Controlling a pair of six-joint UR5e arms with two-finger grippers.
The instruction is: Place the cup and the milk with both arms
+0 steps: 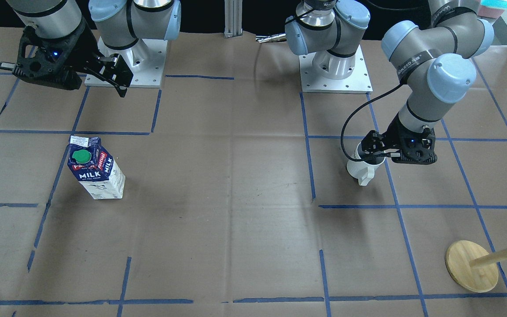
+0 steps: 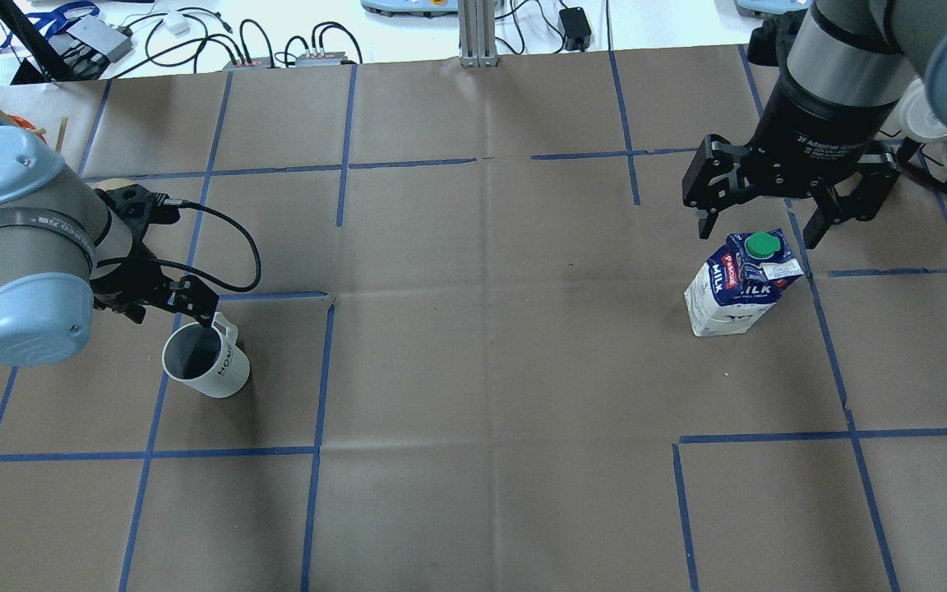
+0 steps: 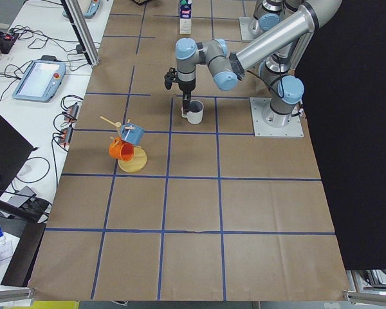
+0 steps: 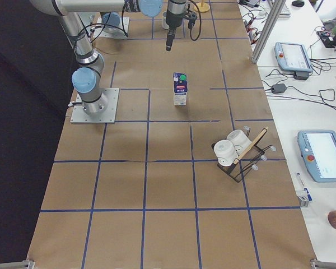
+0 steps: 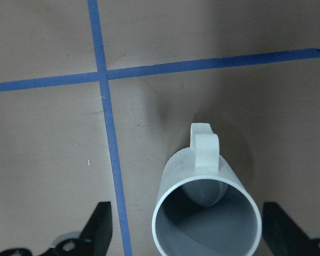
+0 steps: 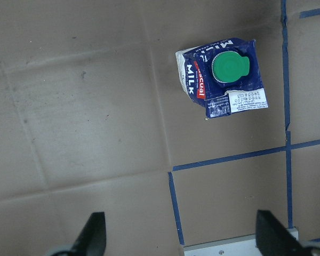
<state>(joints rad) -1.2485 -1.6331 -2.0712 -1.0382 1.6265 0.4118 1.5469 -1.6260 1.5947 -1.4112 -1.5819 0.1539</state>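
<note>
The white cup (image 2: 206, 362) stands upright on the paper-covered table at my left, with its handle (image 5: 204, 146) pointing toward the wrist camera. My left gripper (image 2: 186, 316) is open just over it. In the left wrist view its fingertips (image 5: 101, 224) stand apart on either side of the cup's rim (image 5: 207, 229) without touching it. The milk (image 2: 732, 292), blue and white with a green cap, stands upright at my right. My right gripper (image 2: 759, 233) is open and empty, well above the carton and a little short of it. The milk also shows in the right wrist view (image 6: 221, 80).
A wooden mug tree (image 1: 471, 266) with a blue and an orange mug stands beyond the cup on the left side. A black rack (image 4: 235, 154) with white cups sits far out on the right side. The arm bases (image 1: 335, 66) are at the table's near edge.
</note>
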